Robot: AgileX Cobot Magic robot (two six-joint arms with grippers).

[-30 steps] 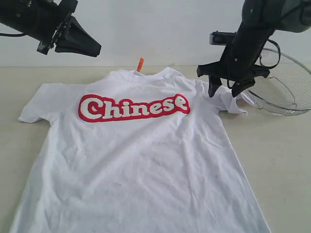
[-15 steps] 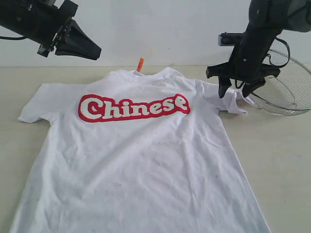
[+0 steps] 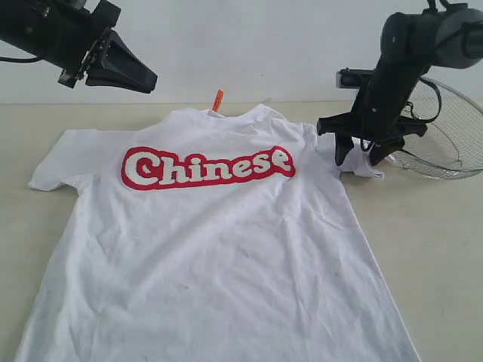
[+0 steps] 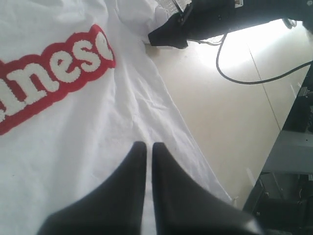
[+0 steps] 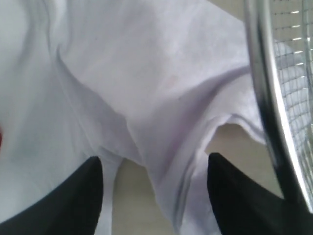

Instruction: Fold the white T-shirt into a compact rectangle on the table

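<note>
The white T-shirt [image 3: 211,249] lies face up and spread on the table [image 3: 438,249], with red "Chinese" lettering across the chest and an orange neck tag [image 3: 218,99]. My right gripper [image 3: 358,156] stands open, its fingers straddling the bunched right sleeve [image 3: 364,162]; the sleeve fabric [image 5: 166,147] lies between the fingers in the right wrist view. My left gripper [image 3: 147,78] hangs shut and empty, high above the shirt's left shoulder. In the left wrist view its closed fingers [image 4: 149,147] point over the shirt body [image 4: 73,127].
A round wire-mesh basket [image 3: 445,136] sits on the table just right of the right gripper, its rim [image 5: 266,98] close beside the sleeve. A pale wall rises behind the table. Cables and a frame [image 4: 288,161] lie beyond the table's edge.
The right gripper, open throughout, has moved right and then down onto the right sleeve. The left arm has barely moved.
</note>
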